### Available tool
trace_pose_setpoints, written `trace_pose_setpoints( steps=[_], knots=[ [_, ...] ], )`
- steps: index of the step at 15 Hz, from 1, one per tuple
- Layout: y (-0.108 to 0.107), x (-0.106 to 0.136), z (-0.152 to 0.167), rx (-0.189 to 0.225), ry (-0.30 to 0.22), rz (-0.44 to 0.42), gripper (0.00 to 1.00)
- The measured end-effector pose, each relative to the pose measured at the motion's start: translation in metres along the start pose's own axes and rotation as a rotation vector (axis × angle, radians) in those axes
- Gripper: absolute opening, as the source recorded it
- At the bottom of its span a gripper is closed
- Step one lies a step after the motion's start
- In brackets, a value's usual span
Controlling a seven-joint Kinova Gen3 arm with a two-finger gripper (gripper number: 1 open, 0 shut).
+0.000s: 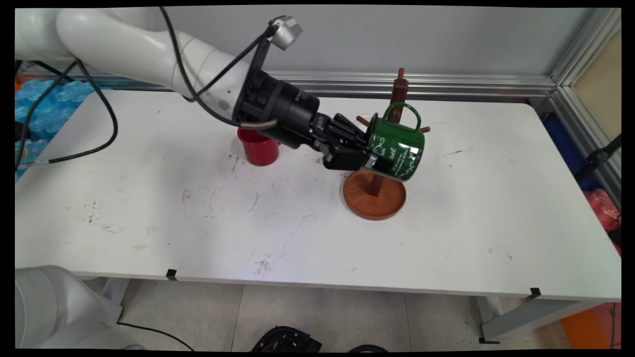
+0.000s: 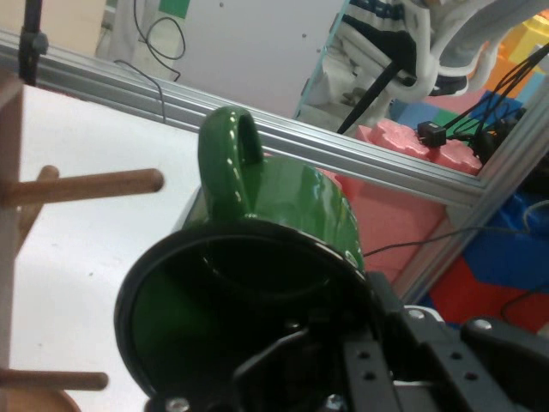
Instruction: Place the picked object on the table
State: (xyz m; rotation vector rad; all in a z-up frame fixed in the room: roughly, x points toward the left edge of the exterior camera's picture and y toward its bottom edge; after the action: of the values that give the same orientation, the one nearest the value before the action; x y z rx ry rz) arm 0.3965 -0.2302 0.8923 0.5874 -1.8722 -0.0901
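In the main view I see my gripper (image 1: 369, 157) clamped on the rim of a green mug (image 1: 397, 148), one finger inside the mouth and one outside, holding it in the air toward the table's (image 1: 149, 218) far edge, right of centre. The mug lies on its side: its long axis runs roughly level, mouth toward the arm, base to the right, handle up. It is glossy enamel with white lettering. Right behind it stands a wooden mug rack (image 1: 375, 196), a dark post with pegs on a round dished base. A red cup (image 1: 258, 148) stands upright further left, partly under the arm.

In the hand view I look into the mug's (image 2: 283, 223) dark mouth; its looped handle rises beside a smooth wooden peg (image 2: 94, 183)
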Motion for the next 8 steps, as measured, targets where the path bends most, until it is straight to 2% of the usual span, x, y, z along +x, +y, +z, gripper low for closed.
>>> trace_pose_setpoints(
  steps=[8],
  knots=[
    [0.025, 0.005, -0.029, 0.028, -0.036, -0.005, 0.0]
  ],
)
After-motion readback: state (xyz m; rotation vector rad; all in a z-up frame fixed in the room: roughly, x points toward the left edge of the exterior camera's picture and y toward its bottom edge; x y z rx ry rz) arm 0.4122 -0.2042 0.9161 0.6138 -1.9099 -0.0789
